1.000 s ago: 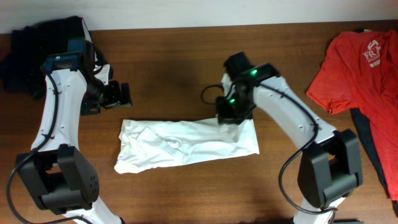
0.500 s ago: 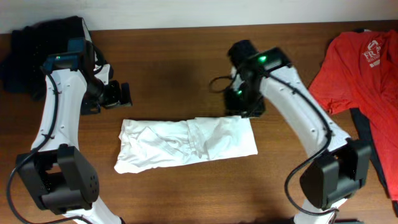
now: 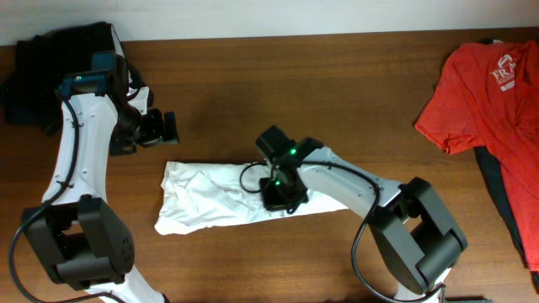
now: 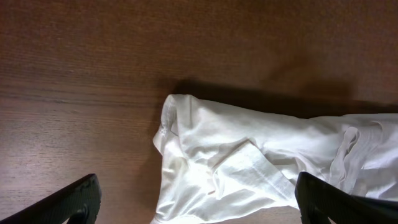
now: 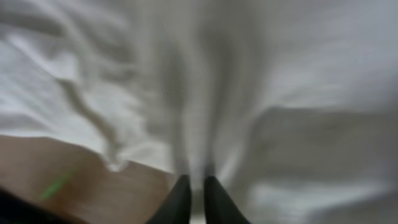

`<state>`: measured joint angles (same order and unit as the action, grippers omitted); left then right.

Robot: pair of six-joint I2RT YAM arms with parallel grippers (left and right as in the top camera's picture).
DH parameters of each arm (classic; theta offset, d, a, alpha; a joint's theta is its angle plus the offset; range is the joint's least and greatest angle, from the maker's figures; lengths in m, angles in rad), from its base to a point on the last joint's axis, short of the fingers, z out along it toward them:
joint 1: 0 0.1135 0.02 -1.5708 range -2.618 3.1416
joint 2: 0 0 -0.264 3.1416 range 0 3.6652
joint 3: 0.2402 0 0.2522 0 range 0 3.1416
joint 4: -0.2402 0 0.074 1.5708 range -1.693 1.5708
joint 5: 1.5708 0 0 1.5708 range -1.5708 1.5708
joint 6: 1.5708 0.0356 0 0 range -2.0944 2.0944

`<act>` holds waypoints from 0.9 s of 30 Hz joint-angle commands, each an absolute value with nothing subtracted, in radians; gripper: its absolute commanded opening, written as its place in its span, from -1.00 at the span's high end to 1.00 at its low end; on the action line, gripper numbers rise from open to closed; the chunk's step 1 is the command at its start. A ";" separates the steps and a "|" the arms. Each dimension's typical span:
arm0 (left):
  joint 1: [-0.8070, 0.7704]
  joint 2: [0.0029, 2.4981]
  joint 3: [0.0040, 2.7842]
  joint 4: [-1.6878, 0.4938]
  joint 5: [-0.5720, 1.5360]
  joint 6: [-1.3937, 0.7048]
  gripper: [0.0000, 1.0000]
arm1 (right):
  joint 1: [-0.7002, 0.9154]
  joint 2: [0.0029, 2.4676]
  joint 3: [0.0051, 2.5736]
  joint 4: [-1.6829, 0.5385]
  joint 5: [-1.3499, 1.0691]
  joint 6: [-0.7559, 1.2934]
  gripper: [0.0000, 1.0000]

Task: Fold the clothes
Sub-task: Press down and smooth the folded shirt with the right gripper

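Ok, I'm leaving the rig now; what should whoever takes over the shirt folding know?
The left gripper is open and empty, over the table beyond the upper left corner of the white shirt.
The right gripper has its jaws nearly together at the shirt's middle, apparently pinching a fold; that view is blurred.
The shirt lies as a crumpled band, roughly folded lengthwise; the cross fold remains.
Leave the red T-shirt and dark garments.

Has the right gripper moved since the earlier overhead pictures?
Yes. The right gripper has shifted away from the red printed T-shirt, toward the middle of the plain white shirt.
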<state>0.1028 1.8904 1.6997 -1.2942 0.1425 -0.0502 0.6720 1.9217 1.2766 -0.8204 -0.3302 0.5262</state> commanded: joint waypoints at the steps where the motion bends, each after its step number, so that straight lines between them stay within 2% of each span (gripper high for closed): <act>1: 0.098 1.890 1.700 -1.303 0.150 -0.063 -0.98 | 0.693 1.926 1.275 -0.805 -0.390 0.559 0.77; 2: 0.098 1.890 1.700 -1.303 0.150 -0.062 -0.98 | 0.686 1.925 1.283 -0.822 -0.387 0.556 0.92; 6: 0.098 1.890 1.700 -1.303 0.150 -0.062 -0.98 | 0.607 1.897 1.434 -1.028 -0.238 0.493 0.92; 8: 0.098 1.890 1.700 -1.302 0.150 -0.062 -0.98 | 0.560 1.895 1.487 -1.078 -0.139 0.448 0.79; 13: 0.098 1.890 1.700 -1.299 0.150 -0.062 -0.98 | 0.529 1.935 1.442 -1.074 -0.126 0.450 0.81; 18: 0.098 1.890 1.700 -1.299 0.150 -0.062 -0.98 | 0.628 2.000 1.318 -0.911 -0.267 0.489 0.83; 22: 0.098 1.890 1.700 -1.302 0.150 -0.062 -0.98 | 0.704 2.034 1.316 -0.802 -0.294 0.552 0.82; 24: 0.098 1.890 1.700 -1.308 0.149 -0.052 -0.98 | 0.720 2.033 1.328 -0.770 -0.348 0.563 0.88; 27: 0.098 1.890 1.700 -1.316 0.134 -0.052 -0.98 | 0.690 2.023 1.401 -0.831 -0.363 0.523 0.92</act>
<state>0.1028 1.8904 1.6997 -1.3083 0.1421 -0.0498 0.7124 2.0190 1.3293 -0.7849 -0.3237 0.5453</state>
